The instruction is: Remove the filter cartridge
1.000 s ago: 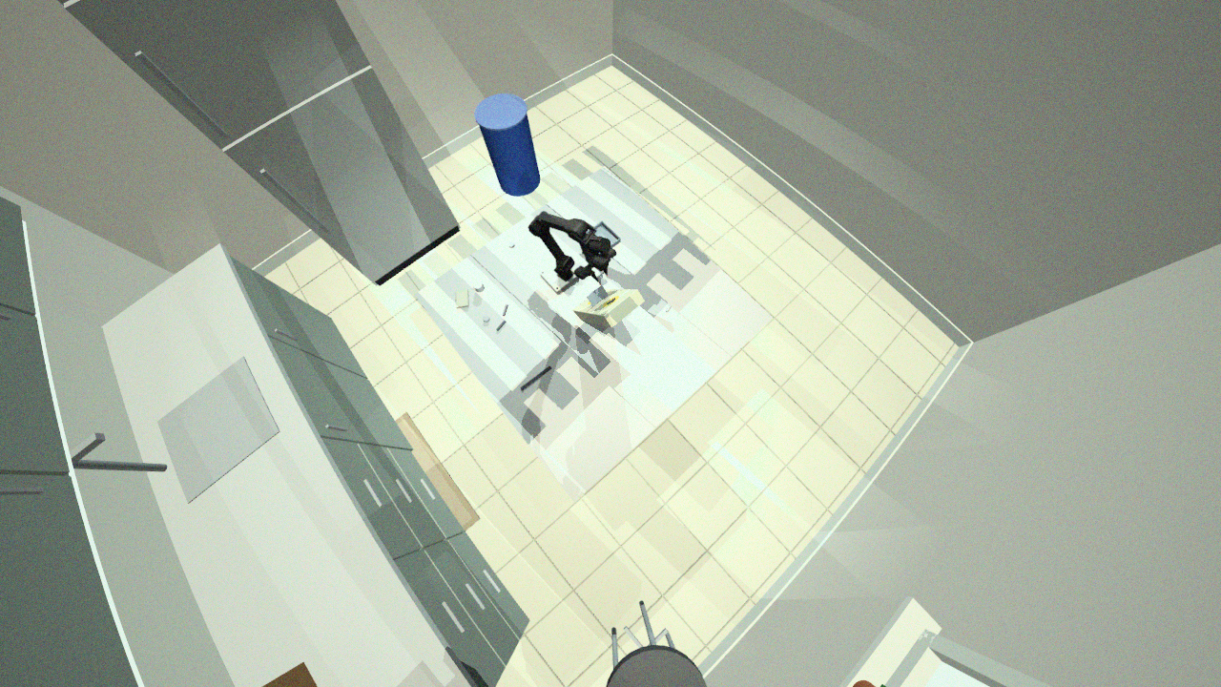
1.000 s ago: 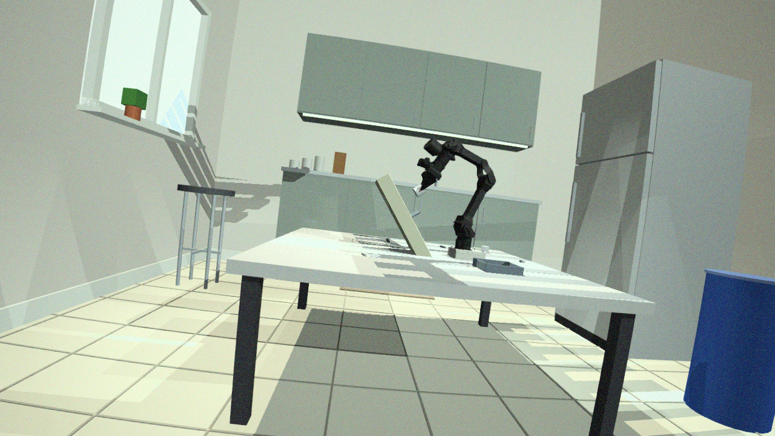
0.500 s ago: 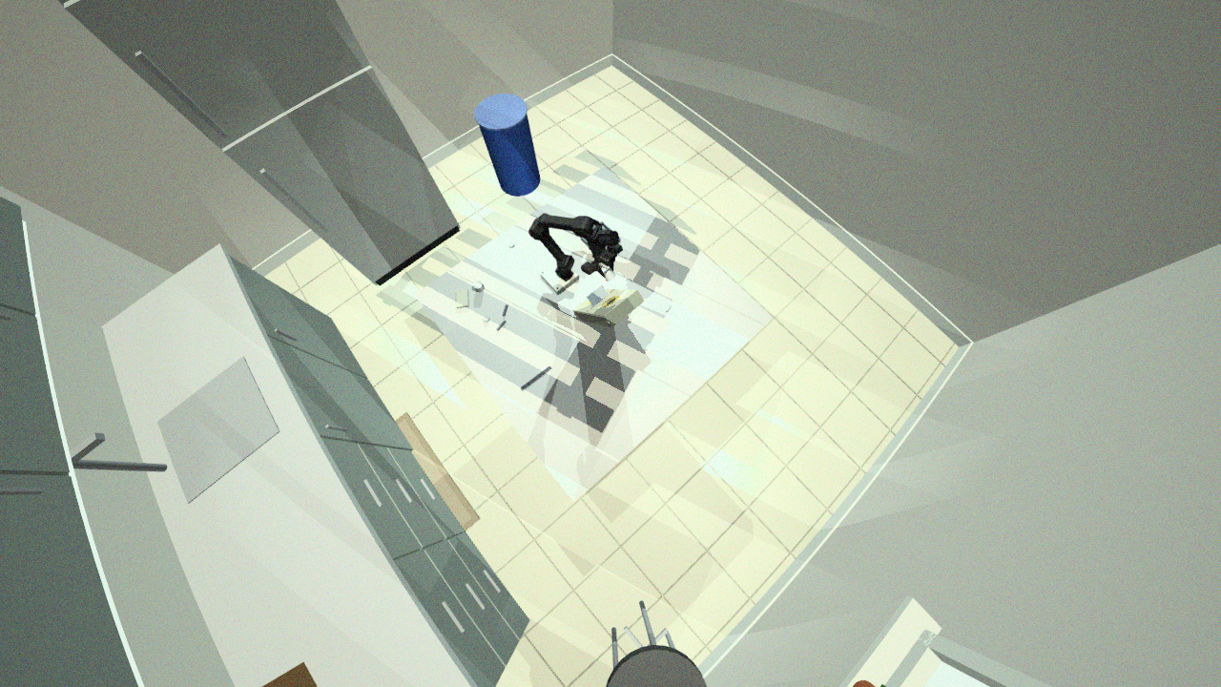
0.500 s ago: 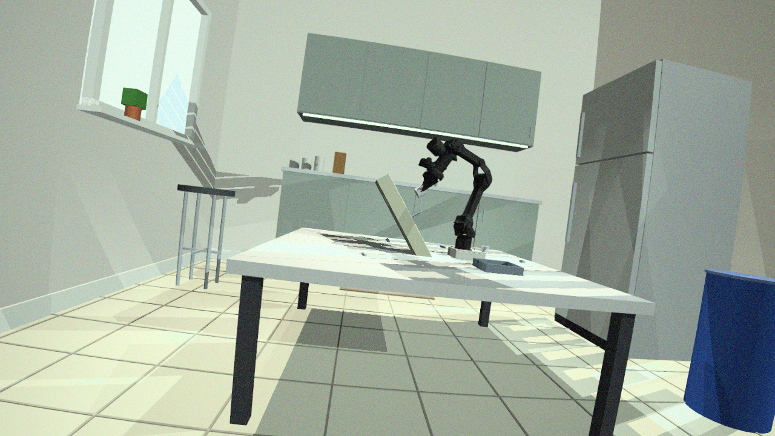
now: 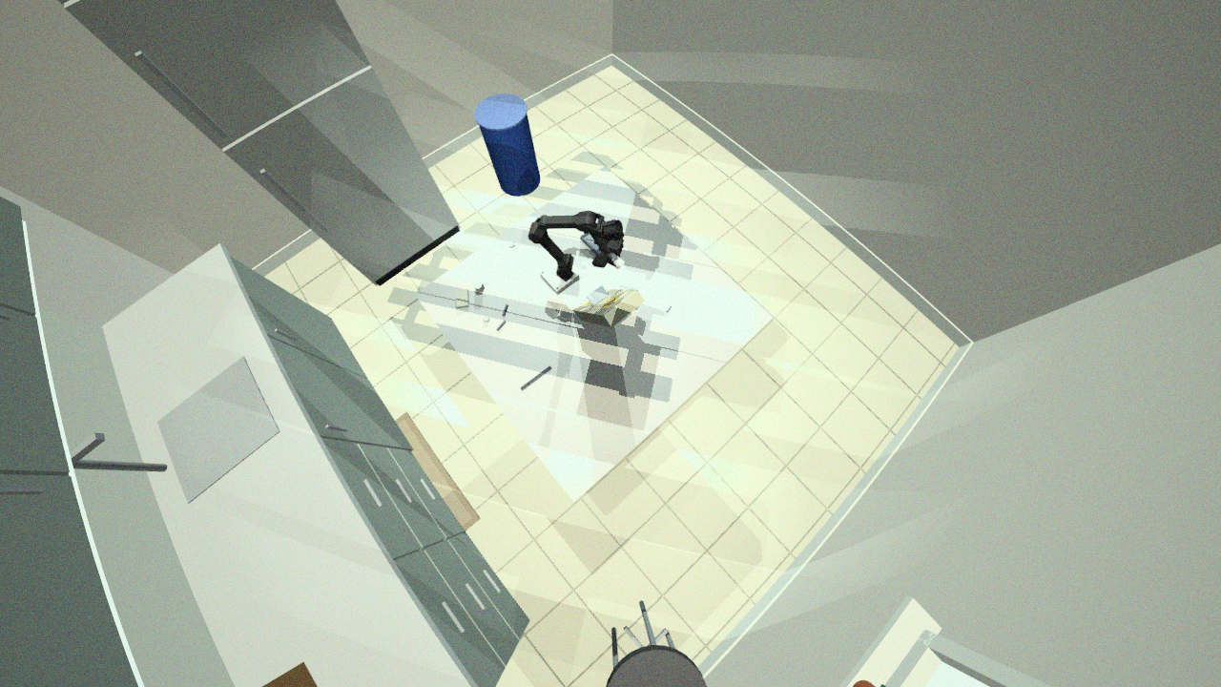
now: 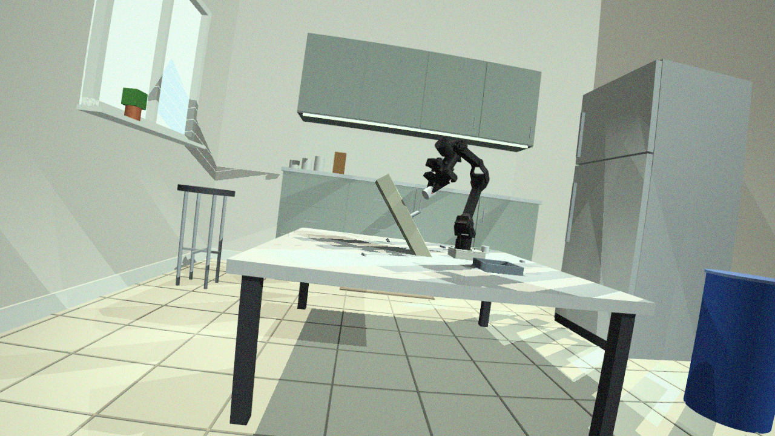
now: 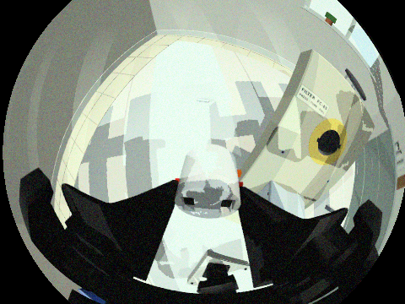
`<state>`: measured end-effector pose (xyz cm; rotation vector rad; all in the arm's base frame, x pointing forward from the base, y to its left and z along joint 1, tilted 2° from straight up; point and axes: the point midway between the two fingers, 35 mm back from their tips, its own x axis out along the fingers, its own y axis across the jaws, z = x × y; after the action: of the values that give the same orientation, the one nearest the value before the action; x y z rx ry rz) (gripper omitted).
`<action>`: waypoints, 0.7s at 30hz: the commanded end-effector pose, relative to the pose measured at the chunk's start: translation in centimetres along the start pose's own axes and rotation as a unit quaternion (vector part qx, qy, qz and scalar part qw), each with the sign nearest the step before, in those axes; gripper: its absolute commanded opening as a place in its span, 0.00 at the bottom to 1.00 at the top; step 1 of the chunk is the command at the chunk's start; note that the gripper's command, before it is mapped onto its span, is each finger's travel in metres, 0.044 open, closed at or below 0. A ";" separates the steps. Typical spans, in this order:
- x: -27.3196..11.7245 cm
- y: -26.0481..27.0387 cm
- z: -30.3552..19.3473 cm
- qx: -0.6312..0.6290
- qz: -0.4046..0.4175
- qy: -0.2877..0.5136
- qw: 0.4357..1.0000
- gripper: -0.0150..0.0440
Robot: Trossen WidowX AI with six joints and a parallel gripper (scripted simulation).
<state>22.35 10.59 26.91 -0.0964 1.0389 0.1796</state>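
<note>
Your 1 tool [image 5: 616, 261] [image 6: 432, 189] [image 7: 208, 189] pinches the white filter [image 5: 615, 262] [image 6: 427, 192] [image 7: 207, 194] in mid-air, clear of the slanted panel [image 5: 608, 309] [image 6: 402, 215] [image 7: 295, 143]; carry it level and slowly over the grey tray [image 5: 590, 245] [image 6: 498, 269], lower until it touches the tray floor, then spread the 2 fingers gently and back straight off.

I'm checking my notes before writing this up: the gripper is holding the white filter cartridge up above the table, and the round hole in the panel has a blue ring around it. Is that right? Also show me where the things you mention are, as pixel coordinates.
Not quite: the ring [image 7: 315, 145] around the hole is yellow, as the wrist view shows. The rest stands.
</note>
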 end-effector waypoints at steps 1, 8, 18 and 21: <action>0.1 2.0 -0.3 -0.046 0.029 0.001 0.999 0.25; 0.2 5.6 -1.3 -0.142 0.080 0.004 0.987 0.25; -0.2 10.7 -3.6 -0.277 0.152 0.003 0.949 0.25; -0.5 12.1 -4.5 -0.316 0.174 0.002 0.933 0.25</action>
<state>16.97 20.47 25.36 -0.4513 0.9790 0.7583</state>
